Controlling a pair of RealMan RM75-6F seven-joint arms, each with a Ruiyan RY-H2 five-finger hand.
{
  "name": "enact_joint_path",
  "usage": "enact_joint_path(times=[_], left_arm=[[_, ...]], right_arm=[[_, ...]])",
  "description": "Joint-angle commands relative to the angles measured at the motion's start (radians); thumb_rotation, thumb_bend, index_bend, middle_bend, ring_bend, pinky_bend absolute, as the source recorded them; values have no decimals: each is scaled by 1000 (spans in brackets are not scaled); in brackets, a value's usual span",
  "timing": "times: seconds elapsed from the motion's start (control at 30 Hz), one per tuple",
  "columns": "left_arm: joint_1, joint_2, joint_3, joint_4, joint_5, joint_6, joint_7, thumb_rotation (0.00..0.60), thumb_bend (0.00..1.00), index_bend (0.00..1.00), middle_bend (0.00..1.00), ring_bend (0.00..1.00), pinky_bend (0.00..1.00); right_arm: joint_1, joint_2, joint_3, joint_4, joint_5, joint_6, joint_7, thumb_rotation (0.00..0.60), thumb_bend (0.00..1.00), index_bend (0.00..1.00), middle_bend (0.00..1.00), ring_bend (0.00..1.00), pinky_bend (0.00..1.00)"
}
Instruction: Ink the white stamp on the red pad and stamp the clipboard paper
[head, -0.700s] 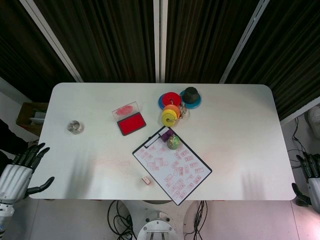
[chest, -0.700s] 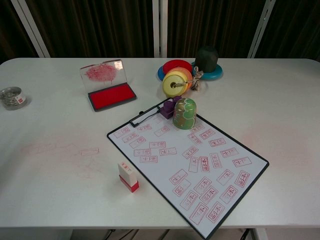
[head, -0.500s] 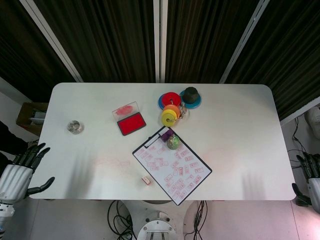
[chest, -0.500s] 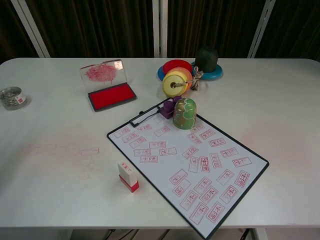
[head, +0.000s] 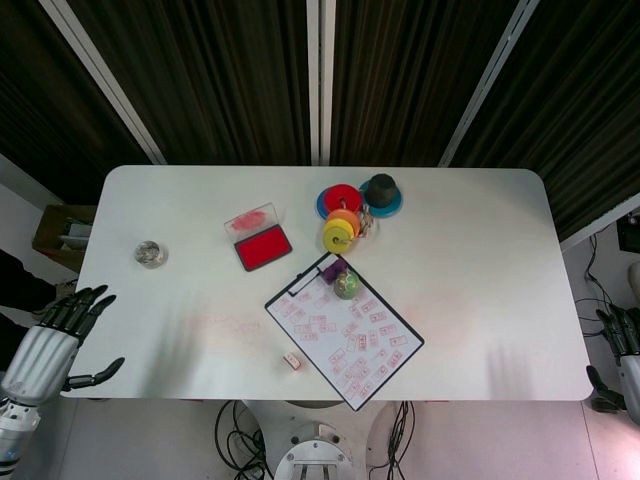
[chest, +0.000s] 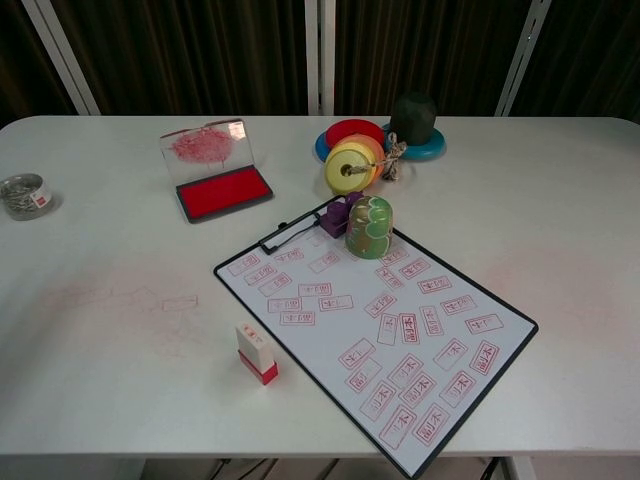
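The white stamp (head: 291, 360) (chest: 256, 352) with a red base stands upright on the table just left of the clipboard's lower edge. The clipboard (head: 343, 329) (chest: 380, 335) lies diagonally, its paper covered with several red stamp marks. The red ink pad (head: 262, 245) (chest: 222, 191) sits open behind it, lid raised. My left hand (head: 55, 342) hangs open off the table's left front corner, fingers spread, holding nothing. My right hand (head: 626, 355) is open beyond the right edge, partly cut off. Neither hand shows in the chest view.
A green painted doll (chest: 369, 226) and a purple block (chest: 337, 215) stand on the clipboard's top. Coloured rings (chest: 352, 160) and a dark cone (chest: 413, 117) sit at the back. A small tin (chest: 24, 194) rests at the far left.
My left hand has shifted a little to the right and up toward the table corner. My right hand has barely moved. The stamp, pad and clipboard have not moved.
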Motion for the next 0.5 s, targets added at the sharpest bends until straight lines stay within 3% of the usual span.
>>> enact_joint_path(times=[0.03, 0.1, 0.2, 0.27, 0.5], left_arm=[[-24, -16, -4, -5, 73, 47, -51, 517, 184, 172, 154, 174, 304], [-46, -44, -12, 14, 133, 78, -71, 600, 186, 235, 219, 291, 477], [-88, -85, -23, 28, 192, 71, -63, 600, 196, 280, 279, 522, 794], [-120, -115, -26, 32, 201, 30, -65, 600, 203, 289, 297, 621, 911], [-195, -197, 6, 54, 240, -87, -50, 600, 221, 309, 316, 668, 975]], right_arm=[[1, 1, -2, -3, -1, -4, -7, 600, 243, 0, 0, 0, 0], [3, 2, -2, -8, 0, -9, -16, 600, 243, 0, 0, 0, 0], [7, 2, -2, -15, -1, -16, -26, 600, 242, 0, 0, 0, 0], [11, 0, -3, -21, -1, -23, -33, 600, 242, 0, 0, 0, 0], [18, -3, -4, -29, 7, -43, -54, 600, 243, 0, 0, 0, 0]])
